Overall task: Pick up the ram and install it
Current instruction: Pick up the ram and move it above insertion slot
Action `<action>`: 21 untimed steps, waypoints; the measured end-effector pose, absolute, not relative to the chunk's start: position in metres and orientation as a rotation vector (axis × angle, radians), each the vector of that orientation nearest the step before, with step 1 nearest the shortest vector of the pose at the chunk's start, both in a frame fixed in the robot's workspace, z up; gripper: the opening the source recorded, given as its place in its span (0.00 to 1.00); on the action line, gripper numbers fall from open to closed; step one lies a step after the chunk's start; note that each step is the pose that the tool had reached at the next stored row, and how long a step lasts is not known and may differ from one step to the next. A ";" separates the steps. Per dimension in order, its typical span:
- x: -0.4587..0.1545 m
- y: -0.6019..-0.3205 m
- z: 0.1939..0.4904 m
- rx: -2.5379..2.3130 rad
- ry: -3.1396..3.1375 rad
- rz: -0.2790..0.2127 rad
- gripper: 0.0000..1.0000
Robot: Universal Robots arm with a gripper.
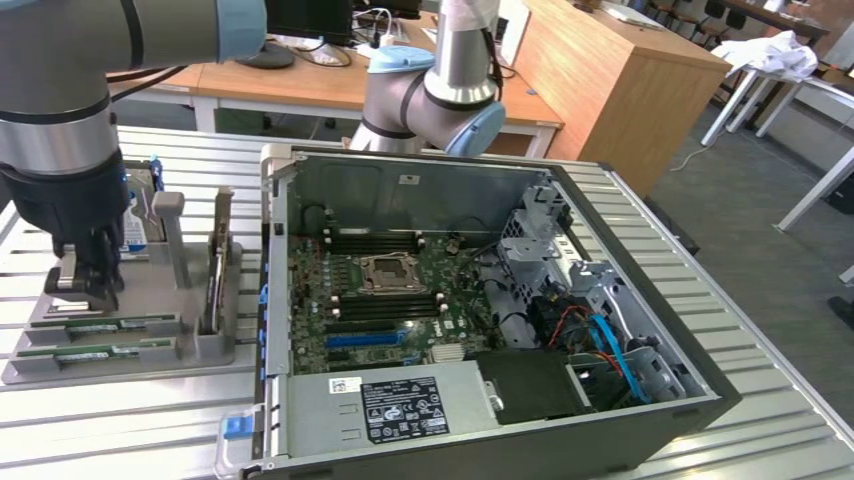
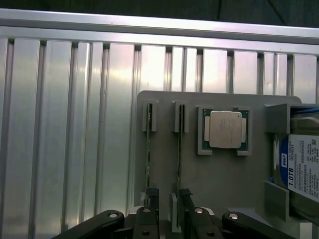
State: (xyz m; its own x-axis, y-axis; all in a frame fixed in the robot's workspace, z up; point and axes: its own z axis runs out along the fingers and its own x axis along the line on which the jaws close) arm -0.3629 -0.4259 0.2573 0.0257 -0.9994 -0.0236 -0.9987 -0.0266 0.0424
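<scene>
Pick stage. Jaws only partly open and released, nothing in them. Arm hangs low over the grey holder tray (image 1: 200, 350) at the exterior view's left, on the ribbed aluminium worktop (image 2: 60, 124).

Ram location: ram stick (image 2: 179, 149) stands on edge in a tray slot, with a second ram stick (image 2: 148, 154) parallel just beside it. Both are seated in the tray and untouched; in the exterior view they show as green strips (image 1: 100, 325) below the jaws. Also on the tray: a processor (image 2: 224, 128) in its own pocket and a hard drive (image 2: 301, 169) at the far side, neither in the way.

Wrist view: the dark fingertips (image 2: 185, 196) sit over the sticks' near ends. Cannot tell whether one stick lies squarely between them or whether a fingertip rides over the neighbour's line.

Judgement on doing this step well:
- Centre on one stick alone, with one fingertip in the gap between the two sticks.
- Come down straight; close on the flat faces, not on the edge.
- Keep the grip square so the board does not twist in its slot posts.

Open computer case (image 1: 400, 185) lies well apart, to the exterior view's right of the tray.
</scene>
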 end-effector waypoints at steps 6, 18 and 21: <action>-0.363 -0.426 0.254 2.240 -2.182 -0.073 0.30; -0.364 -0.435 0.254 2.240 -2.182 -0.073 0.30; -0.364 -0.438 0.254 2.240 -2.182 -0.073 0.30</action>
